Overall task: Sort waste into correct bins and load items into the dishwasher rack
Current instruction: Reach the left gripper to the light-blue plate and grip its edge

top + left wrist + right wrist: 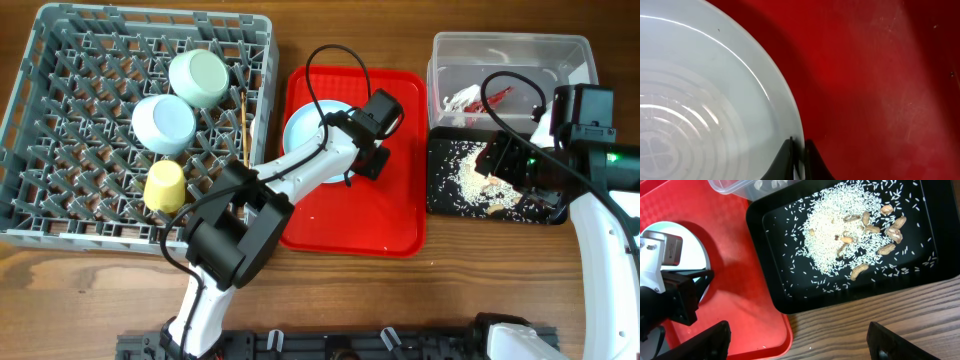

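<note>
The white plate lies on a red serving tray. My left gripper is shut on the plate's right rim, seen close in the left wrist view. The grey rack holds two pale bowls, a yellow cup and chopsticks. My right gripper is open and empty above the front of the black tray, which holds rice crumbs. The clear tub holds the red wrapper and a white scrap. The fork is out of view.
Several peanuts lie among the rice in the black tray. The red serving tray sits between the rack and the two bins. A few stray crumbs lie on the red tray and the wooden table in front.
</note>
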`<state>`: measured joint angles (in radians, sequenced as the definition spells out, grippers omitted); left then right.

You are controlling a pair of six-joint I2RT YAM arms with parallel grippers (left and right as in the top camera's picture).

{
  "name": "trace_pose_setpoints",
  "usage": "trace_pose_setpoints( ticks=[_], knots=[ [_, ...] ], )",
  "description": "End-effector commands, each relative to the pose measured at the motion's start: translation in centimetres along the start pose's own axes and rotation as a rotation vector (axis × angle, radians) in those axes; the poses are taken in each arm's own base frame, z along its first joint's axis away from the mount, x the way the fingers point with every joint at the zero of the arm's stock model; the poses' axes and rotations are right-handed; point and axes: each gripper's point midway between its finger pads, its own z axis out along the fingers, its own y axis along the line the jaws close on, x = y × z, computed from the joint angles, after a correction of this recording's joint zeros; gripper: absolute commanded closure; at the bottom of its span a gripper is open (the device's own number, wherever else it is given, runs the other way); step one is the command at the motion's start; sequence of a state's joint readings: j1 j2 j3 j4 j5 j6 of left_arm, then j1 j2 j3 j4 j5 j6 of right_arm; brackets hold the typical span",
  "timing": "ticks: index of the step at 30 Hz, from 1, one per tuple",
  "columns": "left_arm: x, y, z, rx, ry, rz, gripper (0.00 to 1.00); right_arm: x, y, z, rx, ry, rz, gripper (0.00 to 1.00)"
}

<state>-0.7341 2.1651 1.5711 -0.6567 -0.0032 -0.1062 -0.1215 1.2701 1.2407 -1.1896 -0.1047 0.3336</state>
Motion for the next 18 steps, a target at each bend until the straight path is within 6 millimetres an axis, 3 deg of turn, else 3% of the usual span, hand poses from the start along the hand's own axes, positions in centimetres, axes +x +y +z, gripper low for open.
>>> trace_pose_setpoints(
  ticks=[1,3,7,10,14,18],
  knots=[
    [-1.8,-0.6,-2.8,0.022,-0.063,0.001,0.96,-0.5,0.4,-0.9,-0.025,-0.027,-0.019,0.12],
    [-3.2,-0.9,-4.9,0.033,-0.117,-0.003,0.96,-0.5,0.4,-0.9,-0.025,-0.027,-0.02,0.12],
    [-5.9,-1.4,-10.8,0.061,-0.26,-0.007,0.96,-0.5,0.4,-0.9,-0.024,-0.026,-0.019,0.12],
    [-6.9,-1.2,-14.1,0.071,-0.331,-0.013,0.96,-0.5,0.4,-0.9,-0.024,-0.026,-0.02,0.12],
    [-7.8,0.4,-18.3,0.081,-0.42,-0.094,0.96,-0.5,0.5,-0.9,-0.025,-0.027,-0.02,0.12],
    [-8.5,3.9,-23.0,0.084,-0.517,-0.21,0.96,-0.5,0.4,-0.9,-0.025,-0.027,-0.019,0.12]
  ],
)
